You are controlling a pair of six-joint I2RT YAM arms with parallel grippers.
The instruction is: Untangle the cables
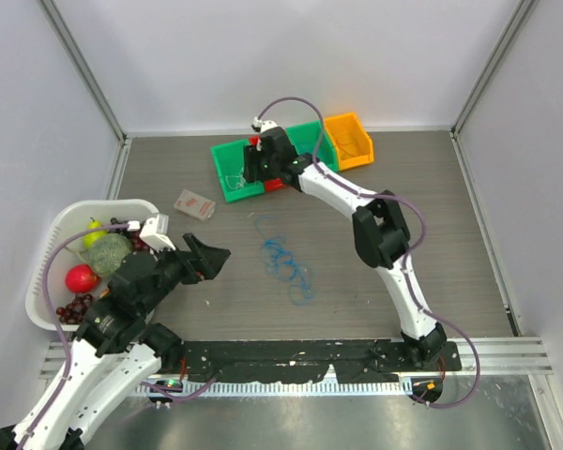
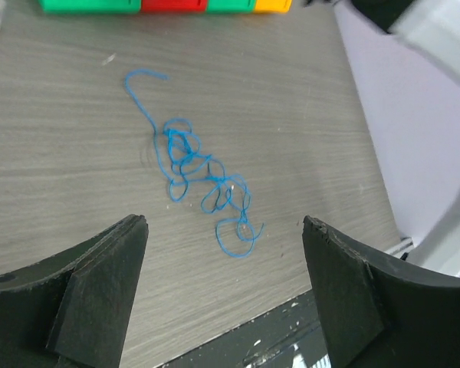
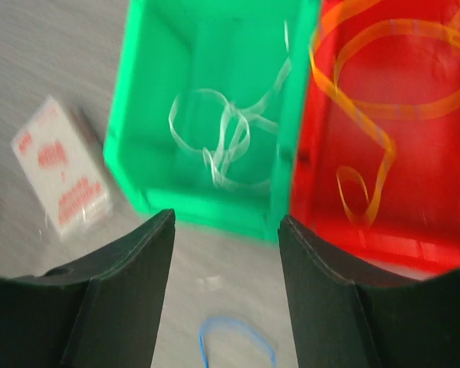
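Note:
A thin blue cable (image 1: 283, 255) lies in a loose tangle of small loops in the middle of the table. The left wrist view shows it (image 2: 185, 153) ahead of the fingers, and one end loop (image 3: 231, 321) shows in the right wrist view. A whitish cable (image 3: 215, 163) lies coiled in a green bin (image 3: 199, 203). An orange-yellow cable (image 3: 386, 149) lies in the red bin (image 3: 414, 230) beside it. My left gripper (image 1: 214, 258) is open and empty, left of the blue tangle. My right gripper (image 1: 259, 167) is open and empty, above the near edge of the bins.
A small white packet with red print (image 1: 194, 203) lies left of the bins. A white basket (image 1: 49, 246) with fruit stands at the left edge. A second green bin (image 1: 311, 139) and an orange bin (image 1: 349, 141) stand at the back. A black rail (image 1: 310, 354) runs along the near edge.

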